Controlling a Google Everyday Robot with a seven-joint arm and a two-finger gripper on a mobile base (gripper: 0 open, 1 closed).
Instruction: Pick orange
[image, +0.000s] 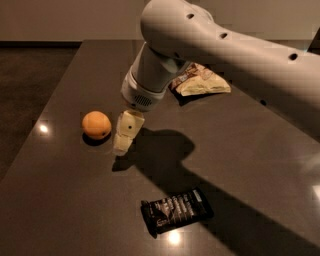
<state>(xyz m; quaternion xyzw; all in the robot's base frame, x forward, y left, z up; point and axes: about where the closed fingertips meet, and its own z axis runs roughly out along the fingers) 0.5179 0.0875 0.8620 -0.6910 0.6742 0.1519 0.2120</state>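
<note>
The orange is a small round orange fruit resting on the dark table at the left. My gripper hangs from the large white arm just to the right of the orange, its pale tip close above the table surface and a short gap from the fruit. It holds nothing that I can see.
A black snack bar wrapper lies on the table in the foreground. A pale yellow chip bag lies at the back, partly hidden behind the arm. The table's left edge drops to a dark floor.
</note>
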